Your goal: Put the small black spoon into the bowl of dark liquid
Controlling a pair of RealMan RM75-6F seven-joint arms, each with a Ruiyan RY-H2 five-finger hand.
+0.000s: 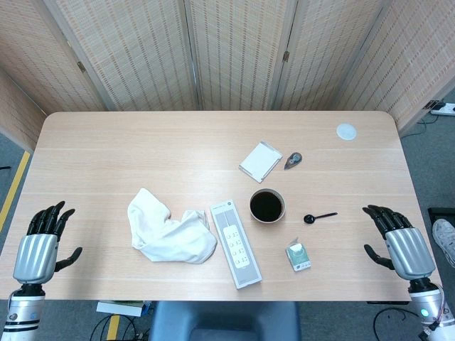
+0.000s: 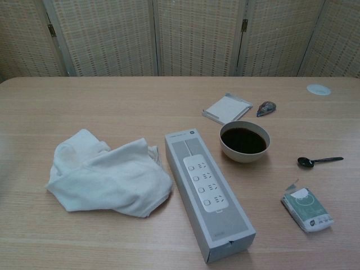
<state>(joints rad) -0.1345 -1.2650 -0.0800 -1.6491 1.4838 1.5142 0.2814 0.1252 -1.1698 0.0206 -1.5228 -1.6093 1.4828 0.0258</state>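
The small black spoon (image 1: 319, 217) (image 2: 318, 161) lies flat on the table just right of the bowl of dark liquid (image 1: 266, 205) (image 2: 244, 140), its scoop end toward the bowl. My right hand (image 1: 398, 236) hovers at the table's right front edge, fingers spread and holding nothing, some way right of the spoon. My left hand (image 1: 44, 238) is at the left front edge, also spread and empty. Neither hand shows in the chest view.
A crumpled white cloth (image 1: 167, 231) (image 2: 107, 174) lies left of centre. A power strip box (image 1: 237, 244) (image 2: 209, 191) sits beside the bowl. A green-white packet (image 1: 298, 256) (image 2: 307, 208), a white pad (image 1: 260, 160), a small dark-tipped object (image 1: 292, 161) and a round lid (image 1: 346, 131) lie around.
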